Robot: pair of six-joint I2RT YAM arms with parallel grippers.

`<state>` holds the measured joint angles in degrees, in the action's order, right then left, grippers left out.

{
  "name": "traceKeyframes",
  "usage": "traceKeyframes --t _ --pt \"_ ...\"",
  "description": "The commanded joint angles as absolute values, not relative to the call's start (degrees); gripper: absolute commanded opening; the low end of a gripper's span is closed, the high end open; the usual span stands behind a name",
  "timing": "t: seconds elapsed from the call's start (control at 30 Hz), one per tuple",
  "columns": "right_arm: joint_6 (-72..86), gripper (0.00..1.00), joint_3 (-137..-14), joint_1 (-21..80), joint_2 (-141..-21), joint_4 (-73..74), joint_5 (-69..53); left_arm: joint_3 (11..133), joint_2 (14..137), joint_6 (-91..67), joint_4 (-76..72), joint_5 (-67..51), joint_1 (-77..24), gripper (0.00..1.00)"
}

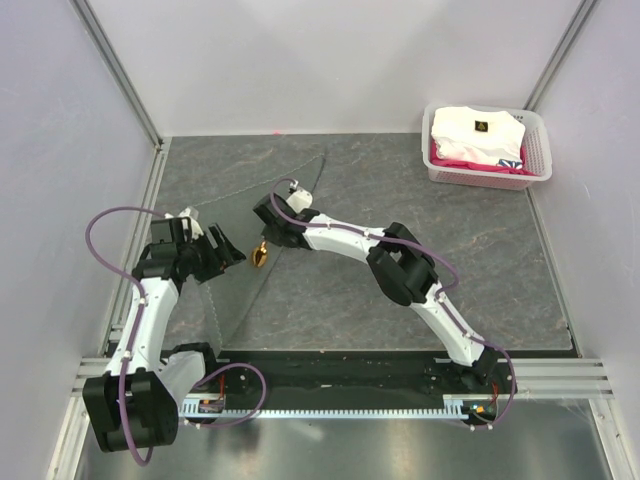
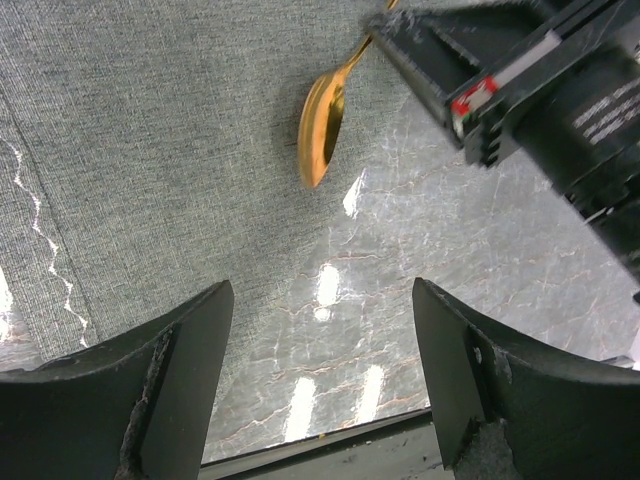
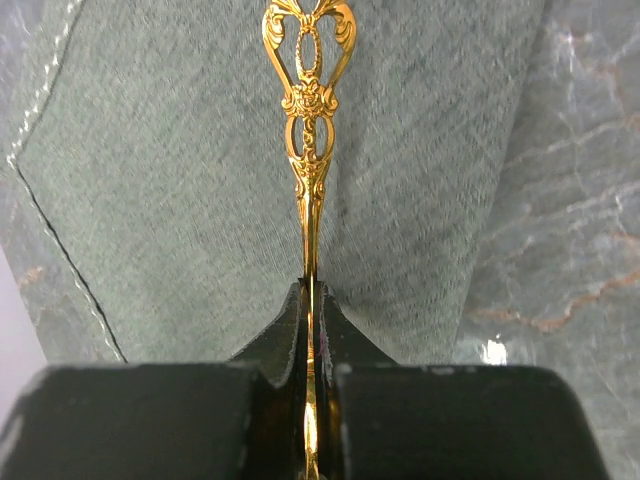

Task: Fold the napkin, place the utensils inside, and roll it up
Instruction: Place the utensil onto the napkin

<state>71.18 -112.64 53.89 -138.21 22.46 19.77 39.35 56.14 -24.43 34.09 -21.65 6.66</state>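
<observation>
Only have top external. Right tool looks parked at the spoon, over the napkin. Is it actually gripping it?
Observer: Yes. The right wrist view shows the right tool shut on the spoon handle, with the ornate end poking past the fingertips.
Operator: What's under that end?
Observer: The napkin; its stitched hem shows at the left.
Operator: Left tool?
Observer: In the left wrist view the left tool is open and empty, facing the spoon's bowl at the napkin's edge.
</observation>
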Motion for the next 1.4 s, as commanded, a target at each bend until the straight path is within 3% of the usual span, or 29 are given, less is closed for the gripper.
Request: traceKeyframes --t 0.0,0.2,0.4,0.77,1.37 --pt "70.84 0.0 -112.06 53.35 -138.69 17.5 18.46 39.02 55.46 -24.61 32.78 -23.03 6.86 0.81" --pt "66.72 0.32 -112.24 52.91 -138.69 12.49 13.63 39.29 56.07 -24.61 32.96 -22.85 6.86 0.85" --pt "65.13 0.55 -105.32 50.02 -133.17 0.46 0.98 38.85 54.32 -24.96 32.96 -22.24 6.77 0.86" --pt "54.06 0.59 -94.22 39.82 -123.22 -0.18 -3.95 38.76 52.47 -25.49 33.57 -21.8 6.86 0.86" --pt "50.45 0.51 -104.5 32.61 -136.49 7.29 -3.96 43.24 50.53 -26.54 38.32 -20.39 6.85 0.86"
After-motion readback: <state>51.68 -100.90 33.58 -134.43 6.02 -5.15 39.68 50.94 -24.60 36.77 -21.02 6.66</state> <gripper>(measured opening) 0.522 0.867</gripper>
